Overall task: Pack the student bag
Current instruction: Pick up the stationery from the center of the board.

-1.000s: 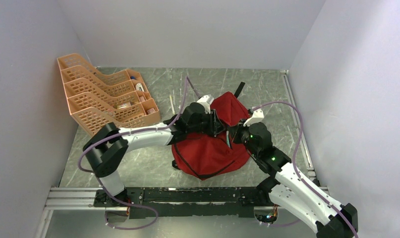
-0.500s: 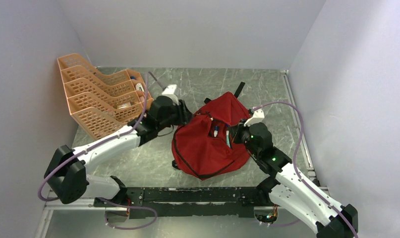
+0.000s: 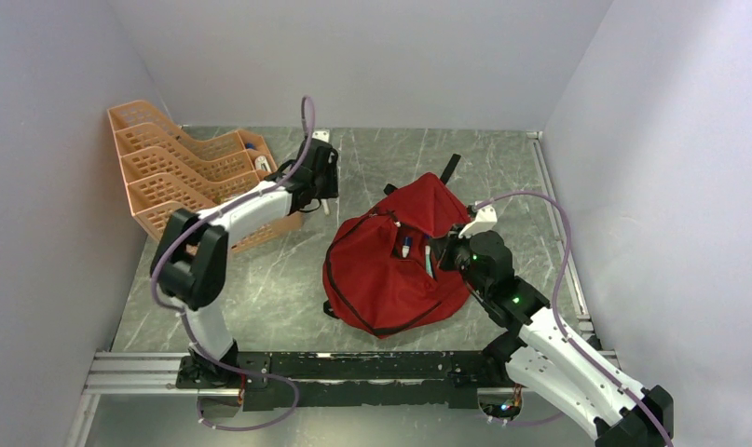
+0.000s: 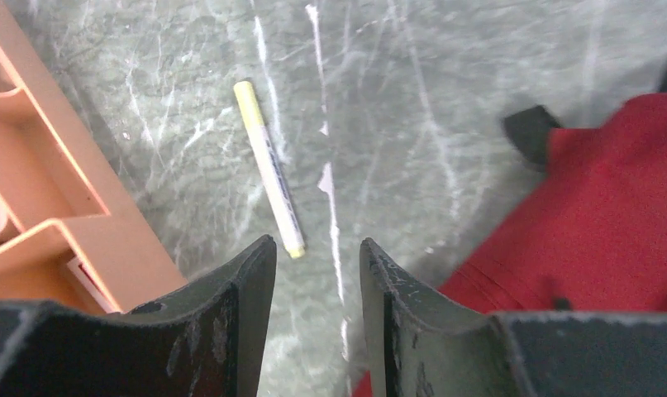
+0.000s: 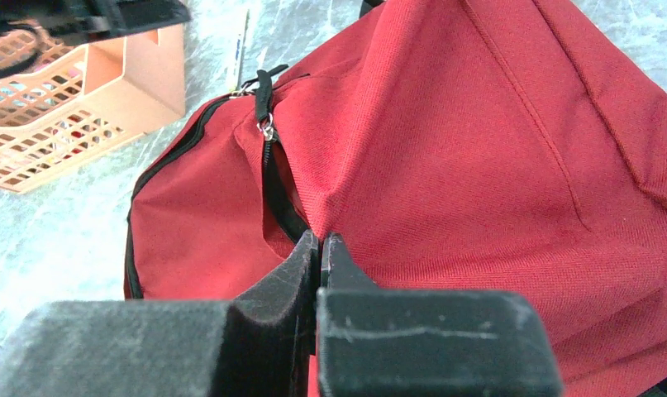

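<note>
The red student bag [image 3: 390, 279] lies mid-table with its front pocket unzipped, and a pen [image 3: 405, 247] shows inside that pocket. My right gripper [image 3: 437, 256] is at the bag's right side. In the right wrist view it [image 5: 320, 237] is shut on a fold of the bag's [image 5: 478, 149] red fabric beside the black zipper [image 5: 268, 157]. My left gripper [image 3: 326, 198] hangs beside the orange rack. In the left wrist view it [image 4: 317, 244] is open and empty, well above the table. A white pen with a yellow cap [image 4: 269, 167] lies just beyond its fingertips [image 4: 264, 248].
An orange plastic tray rack [image 3: 195, 186] with small items in its compartments stands at the back left, and its corner [image 4: 57, 215] is close to my left finger. The bag's edge [image 4: 611, 223] lies to that gripper's right. Walls close off three sides.
My left arm has pulled away from the bag and swung back left to the rack, over the pen on the table, with its jaws slightly wider. The right gripper has kept its hold.
</note>
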You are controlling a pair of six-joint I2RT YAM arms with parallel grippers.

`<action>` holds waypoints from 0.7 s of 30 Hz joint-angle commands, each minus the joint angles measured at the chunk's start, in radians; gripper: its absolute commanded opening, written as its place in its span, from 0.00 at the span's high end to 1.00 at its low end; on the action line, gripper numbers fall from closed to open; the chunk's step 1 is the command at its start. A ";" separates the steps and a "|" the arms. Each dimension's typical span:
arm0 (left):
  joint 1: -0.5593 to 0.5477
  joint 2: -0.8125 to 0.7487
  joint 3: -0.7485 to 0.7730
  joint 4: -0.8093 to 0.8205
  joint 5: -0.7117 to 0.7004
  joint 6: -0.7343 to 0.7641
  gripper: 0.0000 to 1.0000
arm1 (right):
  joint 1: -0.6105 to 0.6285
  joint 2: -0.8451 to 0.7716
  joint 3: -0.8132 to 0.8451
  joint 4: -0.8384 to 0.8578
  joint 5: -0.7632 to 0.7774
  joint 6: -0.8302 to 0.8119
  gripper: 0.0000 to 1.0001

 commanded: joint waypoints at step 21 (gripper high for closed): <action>0.075 0.405 0.273 -0.078 -0.010 0.023 0.57 | 0.003 -0.042 0.012 -0.053 -0.062 -0.001 1.00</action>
